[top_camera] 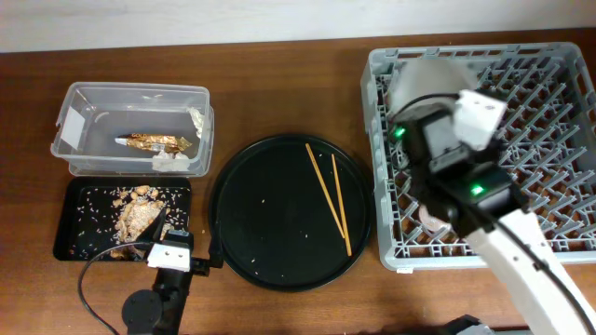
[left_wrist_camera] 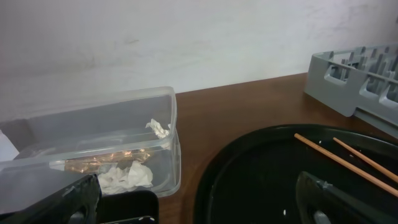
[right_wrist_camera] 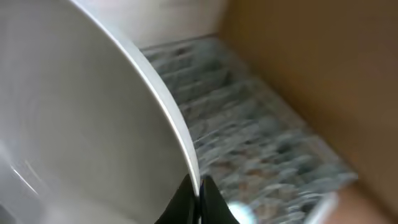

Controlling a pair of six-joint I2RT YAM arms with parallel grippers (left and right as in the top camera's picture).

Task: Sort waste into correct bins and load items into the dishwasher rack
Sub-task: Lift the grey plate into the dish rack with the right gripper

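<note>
The plate [right_wrist_camera: 81, 118] is pale, close to white with a faint grey-green cast. It is smooth and glossy, and its thin rounded rim sweeps in one long curve across the right wrist view. It stands tilted up on edge, not flat. The right claw [right_wrist_camera: 198, 198] is closed on that rim. Its two dark fingertips [right_wrist_camera: 211, 208] come together at the bottom of the view, one on each face of the plate, pinching the edge between them.

From overhead the plate shows as a pale rounded shape over the pegs in the far left corner of the dishwasher rack [top_camera: 559, 158]. It sits just past the end of the right arm, which reaches in from the near right. Whether its lower edge touches the rack floor cannot be told, because the arm covers it.

The left claw [left_wrist_camera: 199, 208] is spread wide with nothing between its fingers, one at each lower corner of the left wrist view. It sits by the near right corner of the black tray [top_camera: 70, 237], which holds the food scraps [top_camera: 135, 219] and loose crumbs. Just behind that tray, the clear tub [top_camera: 130, 88] holds the foil wrapper [top_camera: 154, 142] and the white paper bits [top_camera: 172, 160].

The chopsticks [top_camera: 325, 191] lie on the round black tray [top_camera: 242, 233] between the bins and the rack. Their near ends are closer together than their far ends, and they are apart from both claws.
</note>
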